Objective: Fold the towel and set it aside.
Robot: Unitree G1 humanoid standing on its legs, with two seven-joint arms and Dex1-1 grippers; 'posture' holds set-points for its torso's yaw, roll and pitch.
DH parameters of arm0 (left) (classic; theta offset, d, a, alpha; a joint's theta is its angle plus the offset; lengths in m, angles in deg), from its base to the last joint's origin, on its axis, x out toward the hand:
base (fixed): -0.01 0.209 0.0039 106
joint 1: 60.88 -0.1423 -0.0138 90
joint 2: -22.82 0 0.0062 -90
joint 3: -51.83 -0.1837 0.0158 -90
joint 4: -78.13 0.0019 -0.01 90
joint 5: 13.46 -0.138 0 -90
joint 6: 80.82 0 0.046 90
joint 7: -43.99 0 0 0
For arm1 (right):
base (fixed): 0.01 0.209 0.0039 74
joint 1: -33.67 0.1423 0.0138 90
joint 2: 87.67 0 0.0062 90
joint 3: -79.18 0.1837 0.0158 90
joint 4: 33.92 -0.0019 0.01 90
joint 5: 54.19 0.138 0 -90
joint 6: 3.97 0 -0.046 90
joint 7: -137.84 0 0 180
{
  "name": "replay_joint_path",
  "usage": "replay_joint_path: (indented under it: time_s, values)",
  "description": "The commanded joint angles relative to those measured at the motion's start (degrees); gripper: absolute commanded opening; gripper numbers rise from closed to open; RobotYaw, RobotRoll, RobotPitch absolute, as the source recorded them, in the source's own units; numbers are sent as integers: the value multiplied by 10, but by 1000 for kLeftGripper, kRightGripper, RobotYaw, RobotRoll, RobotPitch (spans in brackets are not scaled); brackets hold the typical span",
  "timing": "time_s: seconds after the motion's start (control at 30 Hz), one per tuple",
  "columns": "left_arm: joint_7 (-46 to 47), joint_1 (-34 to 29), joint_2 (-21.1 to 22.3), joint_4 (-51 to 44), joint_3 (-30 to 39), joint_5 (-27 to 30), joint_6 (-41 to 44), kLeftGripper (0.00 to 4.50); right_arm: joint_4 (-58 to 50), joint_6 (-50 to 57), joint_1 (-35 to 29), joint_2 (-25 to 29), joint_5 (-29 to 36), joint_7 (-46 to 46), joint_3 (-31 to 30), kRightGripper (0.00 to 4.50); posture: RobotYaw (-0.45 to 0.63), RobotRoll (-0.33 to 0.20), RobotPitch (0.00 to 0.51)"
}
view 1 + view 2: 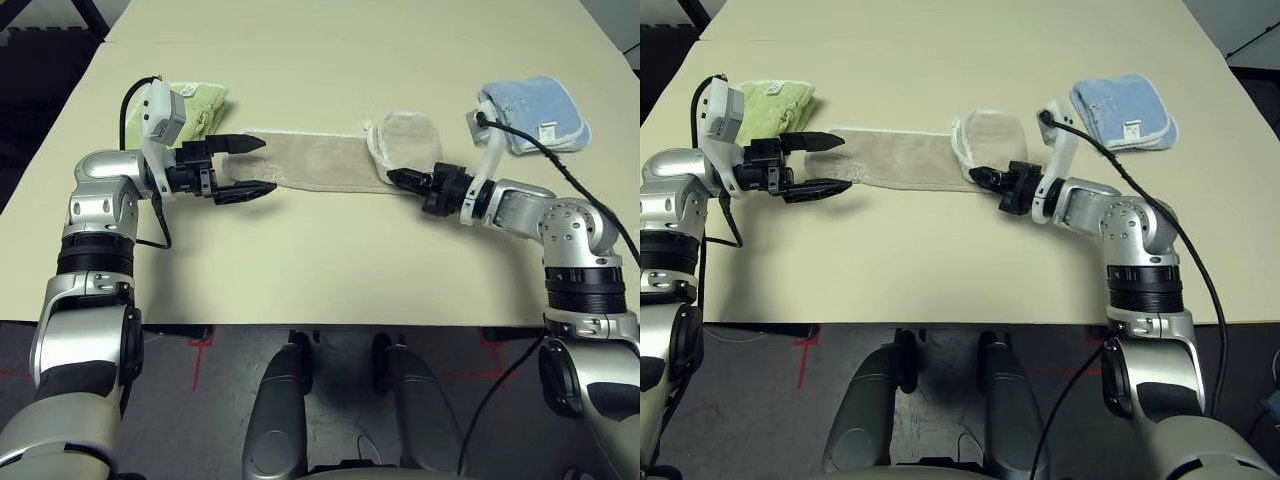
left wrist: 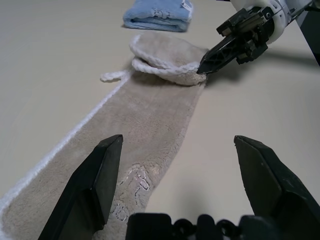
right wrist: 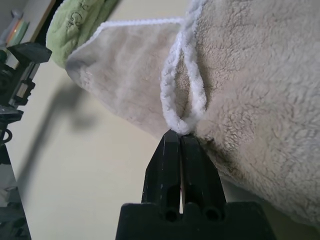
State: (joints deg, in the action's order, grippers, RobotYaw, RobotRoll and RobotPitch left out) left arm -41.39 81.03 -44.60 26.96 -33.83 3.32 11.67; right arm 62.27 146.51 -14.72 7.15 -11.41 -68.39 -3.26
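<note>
One fold was under way: the towel point(image 1: 320, 160) lay as a long strip on the surface, its right end turned back. My right end effector point(image 3: 180, 136) pinched that end's white edging; my left end effector point(image 1: 248, 166) gaped wide, empty, at the other end. Setting aside remained.

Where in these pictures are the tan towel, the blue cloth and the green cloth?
towel point(image 1: 320, 160): left eye view, its flat middle.
blue cloth point(image 1: 535, 112): left eye view, its top face.
green cloth point(image 1: 775, 100): right eye view, its top.
</note>
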Motion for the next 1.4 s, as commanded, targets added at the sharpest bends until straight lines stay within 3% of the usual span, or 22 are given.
replay_joint_path:
  time_s: [0.03,0.17,0.4,0.5,0.83,1.03,1.13,1.3,1.4]
  values:
    - [-2,-7,6,-10,-5,-1,3,4500,-3,5,-4,-2,-8,-11,-11,525,3,0,272]
    - [-2,-7,7,-8,-6,-3,3,4500,-9,-4,5,-8,-11,-26,-19,1822,-2,0,269]
    - [-2,-3,5,-4,-9,-4,2,4500,8,-82,19,5,-94,-113,-130,4474,1,0,268]
    - [-1,-5,6,-8,-9,-3,3,4500,13,-102,22,4,-120,-140,-159,4474,7,0,268]
    - [1,-14,9,-18,-9,-2,8,4500,19,-138,40,9,-166,-184,-172,4474,5,0,264]
    - [13,-15,3,-17,-6,2,18,4500,12,-168,57,31,-144,-206,-97,4474,-6,0,262]
    - [22,-17,1,-15,-2,5,27,4500,13,-208,49,79,-125,-290,-71,4474,-13,0,261]
    - [34,-18,-1,-10,0,6,30,4500,115,-365,33,166,-145,-444,-41,4474,-13,0,259]
    - [56,-27,-4,-18,1,3,31,4500,230,-565,33,201,-204,-539,-53,4474,-14,0,259]
